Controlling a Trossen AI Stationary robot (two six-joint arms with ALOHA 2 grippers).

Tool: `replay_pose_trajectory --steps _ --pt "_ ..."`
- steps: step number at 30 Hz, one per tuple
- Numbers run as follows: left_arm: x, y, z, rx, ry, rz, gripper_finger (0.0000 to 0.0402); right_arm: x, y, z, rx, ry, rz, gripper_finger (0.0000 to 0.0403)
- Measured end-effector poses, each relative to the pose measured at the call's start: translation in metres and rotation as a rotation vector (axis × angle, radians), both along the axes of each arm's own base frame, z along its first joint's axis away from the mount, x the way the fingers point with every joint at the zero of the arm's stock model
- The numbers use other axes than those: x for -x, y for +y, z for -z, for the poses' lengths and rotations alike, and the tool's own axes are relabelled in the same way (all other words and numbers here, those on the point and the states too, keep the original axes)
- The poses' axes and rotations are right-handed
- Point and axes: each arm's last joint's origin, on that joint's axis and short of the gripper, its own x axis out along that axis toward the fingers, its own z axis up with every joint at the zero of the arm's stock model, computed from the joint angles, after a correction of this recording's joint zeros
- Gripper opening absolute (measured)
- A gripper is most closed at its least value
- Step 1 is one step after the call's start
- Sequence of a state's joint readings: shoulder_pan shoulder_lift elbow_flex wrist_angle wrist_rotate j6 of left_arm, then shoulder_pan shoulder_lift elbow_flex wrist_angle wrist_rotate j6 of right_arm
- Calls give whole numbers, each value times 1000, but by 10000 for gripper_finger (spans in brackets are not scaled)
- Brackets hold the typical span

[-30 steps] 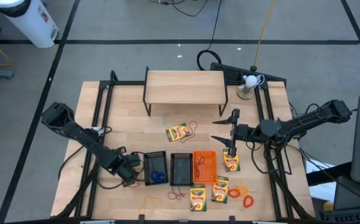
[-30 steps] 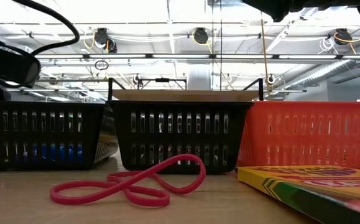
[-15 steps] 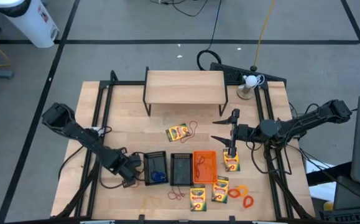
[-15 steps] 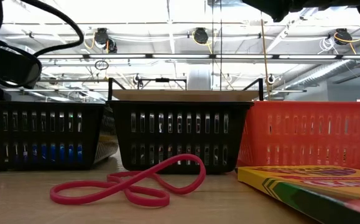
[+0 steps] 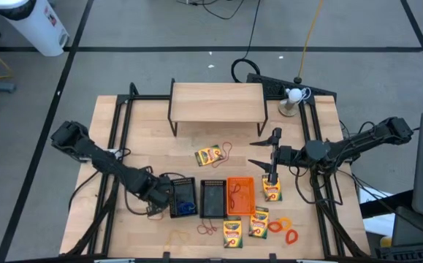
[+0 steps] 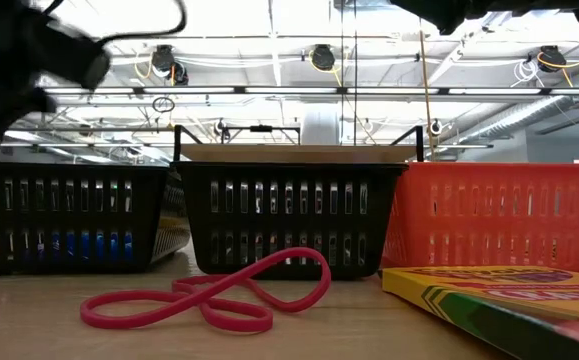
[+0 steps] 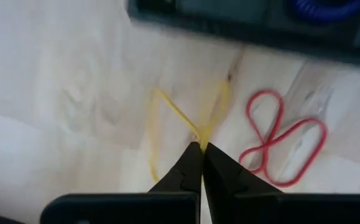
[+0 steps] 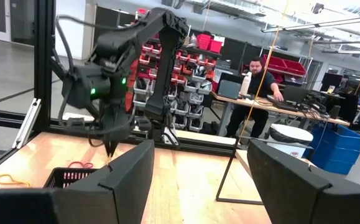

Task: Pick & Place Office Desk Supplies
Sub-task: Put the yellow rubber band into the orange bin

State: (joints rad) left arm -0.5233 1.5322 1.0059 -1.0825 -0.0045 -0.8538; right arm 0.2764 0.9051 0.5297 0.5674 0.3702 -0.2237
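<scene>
Clenched tight, the left gripper [image 7: 199,148] is seen pinching a thin yellow rubber band [image 7: 167,118] above the wooden table [image 5: 145,157], just beside the left black tray [image 5: 183,197], in which a blue band [image 5: 186,207] lies. A red band [image 7: 279,143] lies near the yellow one. The right gripper [image 5: 262,152], its fingers spread wide and nothing held, is kept above a crayon box [image 5: 272,190] beside the orange tray [image 5: 240,196]. Between the two trays the second black tray [image 5: 212,199] is placed.
</scene>
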Motion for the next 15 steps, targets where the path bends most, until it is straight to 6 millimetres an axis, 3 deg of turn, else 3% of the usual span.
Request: replay_pose_trajectory --steps 8,15 --pt "-14 9 -63 -28 9 32 2 0 0 0 1 0 0 247" --pt "-30 19 -120 -41 -164 101 2 0 0 0 6 0 1 247"
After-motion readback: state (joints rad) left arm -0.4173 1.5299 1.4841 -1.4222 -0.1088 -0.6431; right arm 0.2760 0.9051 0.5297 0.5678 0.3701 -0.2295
